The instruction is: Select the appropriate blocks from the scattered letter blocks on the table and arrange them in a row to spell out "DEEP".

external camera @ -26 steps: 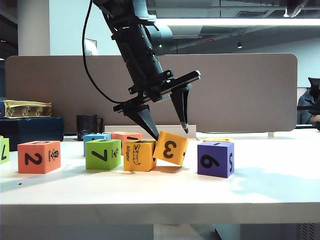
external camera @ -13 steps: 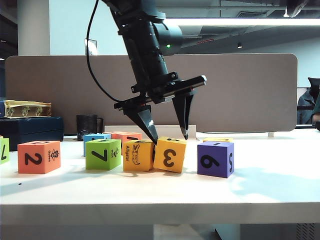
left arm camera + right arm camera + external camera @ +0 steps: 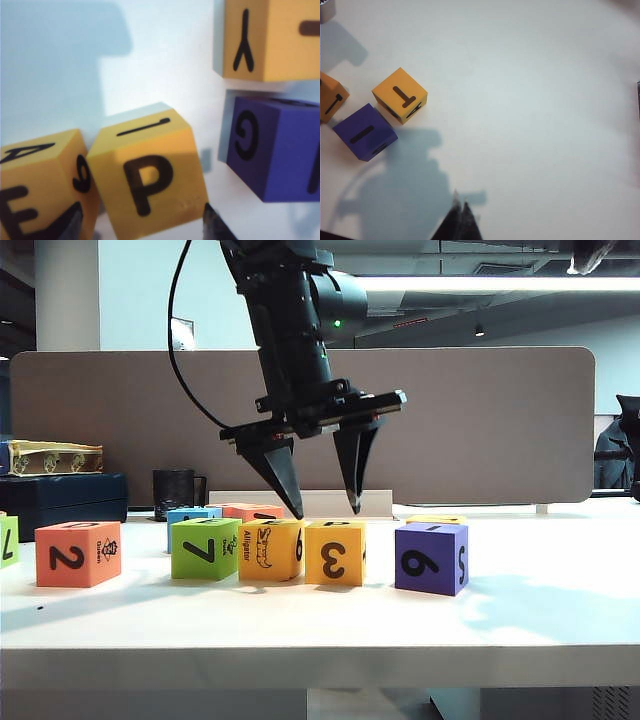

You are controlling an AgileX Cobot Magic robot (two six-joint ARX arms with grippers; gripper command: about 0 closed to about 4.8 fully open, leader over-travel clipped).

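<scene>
Since the yellow-orange "3" block [image 3: 335, 553] stands flat on the table [image 3: 320, 625] as the landmark, the row reads leftward from it: the red-orange "2" block [image 3: 77, 553] sits well apart at the far left, the green "7" block [image 3: 206, 548] nearer, the alligator block [image 3: 270, 550] touching it. Directly above it the left gripper [image 3: 322, 508] hangs spread wide, holding nothing. To its right stands the purple "6" block [image 3: 431, 558]. The right gripper [image 3: 460, 209], out beyond that, looks pinched together and empty. Placement of the last letter seems complete; next, I judge, the "2" block needs closing up.
</scene>
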